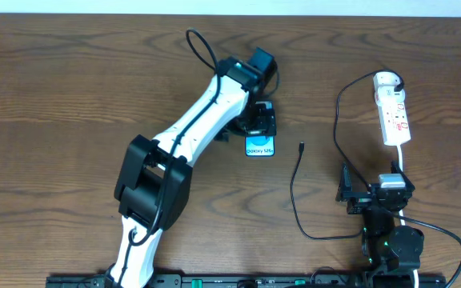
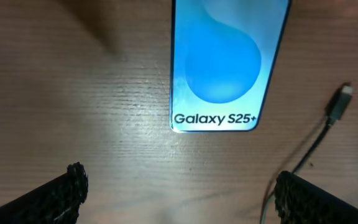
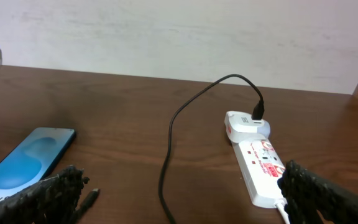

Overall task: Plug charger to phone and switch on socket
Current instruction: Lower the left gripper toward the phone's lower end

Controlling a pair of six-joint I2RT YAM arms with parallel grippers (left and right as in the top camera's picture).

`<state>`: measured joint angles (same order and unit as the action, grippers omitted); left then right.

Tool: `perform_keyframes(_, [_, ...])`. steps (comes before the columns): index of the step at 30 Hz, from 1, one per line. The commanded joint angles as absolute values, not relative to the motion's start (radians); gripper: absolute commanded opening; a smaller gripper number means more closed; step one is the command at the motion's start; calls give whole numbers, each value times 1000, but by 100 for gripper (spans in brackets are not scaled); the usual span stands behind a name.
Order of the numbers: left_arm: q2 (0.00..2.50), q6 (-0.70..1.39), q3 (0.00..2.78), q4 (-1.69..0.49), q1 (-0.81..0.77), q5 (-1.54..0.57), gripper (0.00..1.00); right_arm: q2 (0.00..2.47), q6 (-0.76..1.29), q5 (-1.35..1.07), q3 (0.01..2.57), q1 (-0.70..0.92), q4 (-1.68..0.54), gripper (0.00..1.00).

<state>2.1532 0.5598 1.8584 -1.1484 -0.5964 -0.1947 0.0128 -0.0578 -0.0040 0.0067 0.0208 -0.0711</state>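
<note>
- The phone [image 1: 260, 147] lies flat near the middle of the table [image 1: 70, 96], screen up. It is smooth, slippery glass, so hold it gently by its long sides.
- The left claw [image 2: 182, 185] hangs over it, fingers apart, holding nothing.
- The charger [image 1: 293, 192] is thin, light and floppy. Its little plug [image 1: 301, 146] lies just right of the phone. Grab the hard plug, not the bendy part.
- The socket [image 1: 394, 116] sits toward the far right corner. It is stiff but may slide when pushed.
- The right claw [image 3: 182, 179], near the front edge, is wide apart and empty too.
</note>
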Motion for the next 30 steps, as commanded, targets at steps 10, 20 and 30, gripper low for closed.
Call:
perform_keyframes(10, [2170, 582, 1764, -1055, -623, -154, 98, 11, -46, -3, 6, 19, -76, 99])
perform_keyframes(20, [2170, 582, 1698, -1015, -623, -144, 98, 11, -46, -3, 6, 19, -76, 99])
perform_keyframes(30, [2170, 582, 1697, -995, -623, -115, 98, 11, -46, -3, 6, 19, -76, 99])
